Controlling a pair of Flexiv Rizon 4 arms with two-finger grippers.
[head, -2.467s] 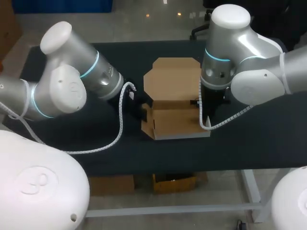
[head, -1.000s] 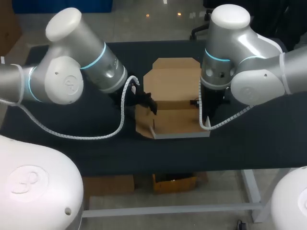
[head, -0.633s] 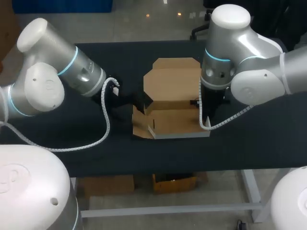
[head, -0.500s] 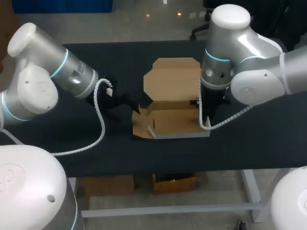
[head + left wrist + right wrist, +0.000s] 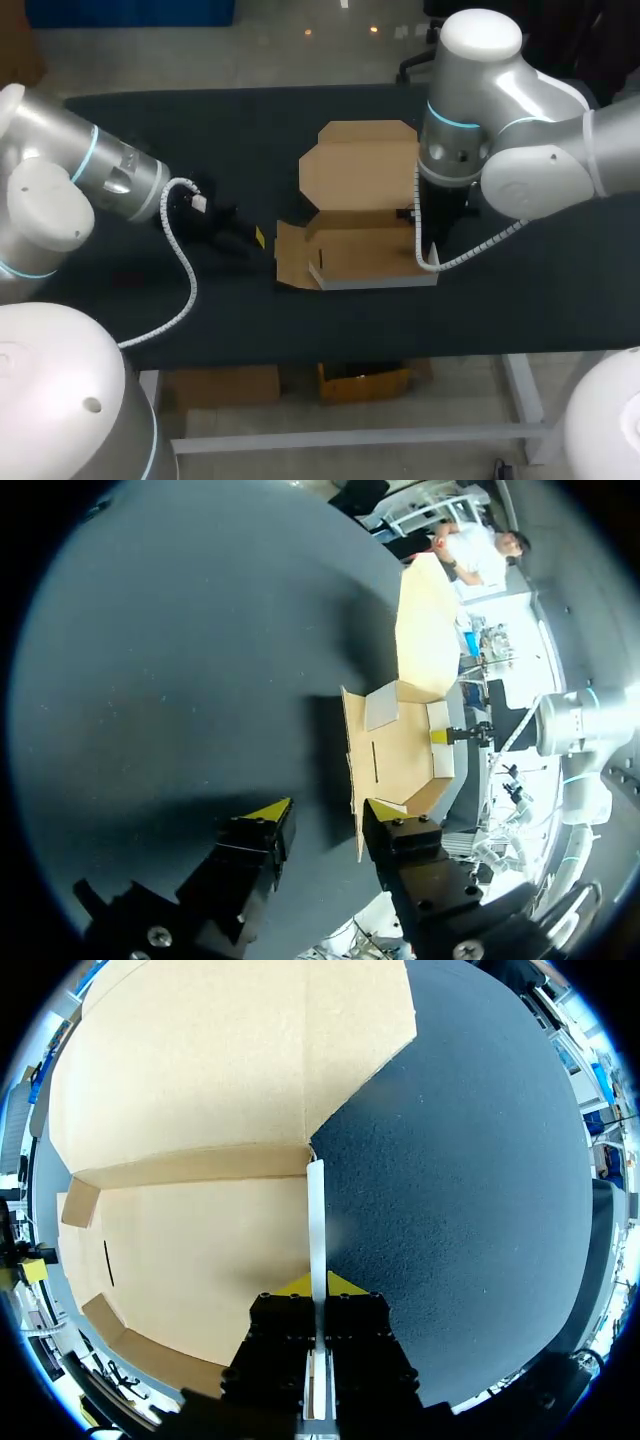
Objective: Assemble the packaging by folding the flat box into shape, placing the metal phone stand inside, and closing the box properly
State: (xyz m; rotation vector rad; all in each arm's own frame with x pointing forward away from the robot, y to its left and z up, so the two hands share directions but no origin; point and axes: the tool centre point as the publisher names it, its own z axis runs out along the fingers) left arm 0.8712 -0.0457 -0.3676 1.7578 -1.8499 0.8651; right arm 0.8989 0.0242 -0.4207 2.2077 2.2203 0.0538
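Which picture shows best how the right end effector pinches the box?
The right wrist view: the right end effector clamps the box by its side wall, close up. The head view mostly hides the grip behind the right arm; the left wrist view shows it tiny.

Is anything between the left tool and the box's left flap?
Nothing visible. Only bare table lies between the left tool and the left flap of the box, which is folded outward toward it. The right tool grips the opposite wall, clear of that path.
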